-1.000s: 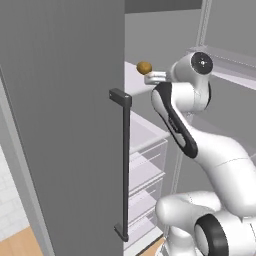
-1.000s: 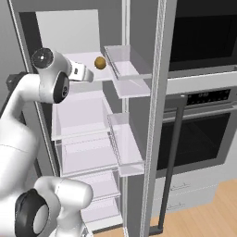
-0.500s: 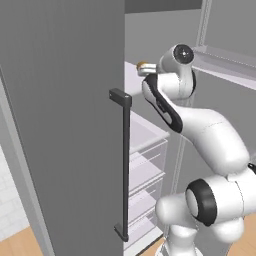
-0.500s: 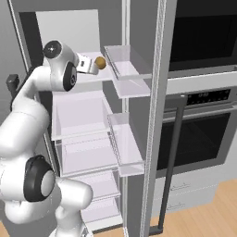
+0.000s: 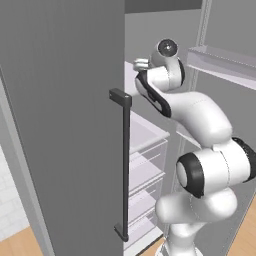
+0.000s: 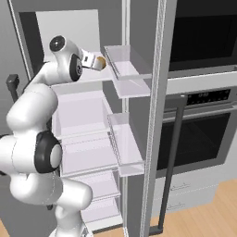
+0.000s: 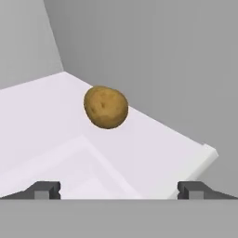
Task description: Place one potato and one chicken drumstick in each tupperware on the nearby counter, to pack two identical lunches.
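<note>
**Arm reaches into open fridge toward a potato on the upper shelf**

The white arm (image 5: 200,120) rises from the base, bends at a dark elbow joint and stretches up and forward into the open fridge, its wrist level with the upper shelf (image 6: 92,76). In the right base view the claw (image 6: 95,61) points sideways along that shelf toward the door side, and the potato (image 6: 100,63) sits right at its tip. Whether the two touch cannot be told from that view.

From the hand view the claw (image 7: 119,188) stands open: its two dark fingertips (image 7: 44,189) are spread wide at the bottom of the picture with nothing between them. The potato (image 7: 106,107), a brown oval with speckled skin, rests on the white shelf (image 7: 153,153) ahead of the tips and clear of them, near the grey right side wall.

The fridge door (image 5: 60,125), grey with a dark bar handle (image 5: 124,165), stands open to the arm's left. The clear door bins (image 6: 127,69) and the drawers (image 6: 88,155) below the shelf hold nothing that can be seen. An oven (image 6: 199,134) with a dark glass front stands to the right of the fridge.
</note>
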Controlling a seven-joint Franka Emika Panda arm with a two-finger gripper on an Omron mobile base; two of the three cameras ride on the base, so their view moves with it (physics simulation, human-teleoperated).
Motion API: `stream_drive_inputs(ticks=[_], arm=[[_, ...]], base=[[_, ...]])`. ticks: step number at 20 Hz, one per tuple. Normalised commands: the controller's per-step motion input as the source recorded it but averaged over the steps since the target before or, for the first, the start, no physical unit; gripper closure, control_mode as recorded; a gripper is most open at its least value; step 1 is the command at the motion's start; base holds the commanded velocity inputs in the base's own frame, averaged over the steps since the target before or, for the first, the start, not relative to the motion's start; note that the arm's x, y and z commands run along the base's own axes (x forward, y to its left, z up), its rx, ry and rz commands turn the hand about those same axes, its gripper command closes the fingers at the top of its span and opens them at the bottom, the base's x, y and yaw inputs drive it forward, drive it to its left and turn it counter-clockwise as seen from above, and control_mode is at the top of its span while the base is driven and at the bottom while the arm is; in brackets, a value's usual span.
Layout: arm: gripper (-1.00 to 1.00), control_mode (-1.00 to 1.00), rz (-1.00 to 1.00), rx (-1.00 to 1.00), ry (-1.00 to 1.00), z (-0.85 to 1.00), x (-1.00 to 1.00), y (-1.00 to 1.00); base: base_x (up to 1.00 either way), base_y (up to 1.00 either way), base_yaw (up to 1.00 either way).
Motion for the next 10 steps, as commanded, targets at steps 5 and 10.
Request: stream_drive_inputs(ticks=[5,10], arm=[[-1.00,-1.00,-0.10,0.00,0.04,-0.02,0.59,0.00],[-1.00,-1.00,-0.10,0.00,0.06,-0.16,0.57,0.00]], base=[[0.00,0.00,0.00],[0.00,0.00,0.00]])
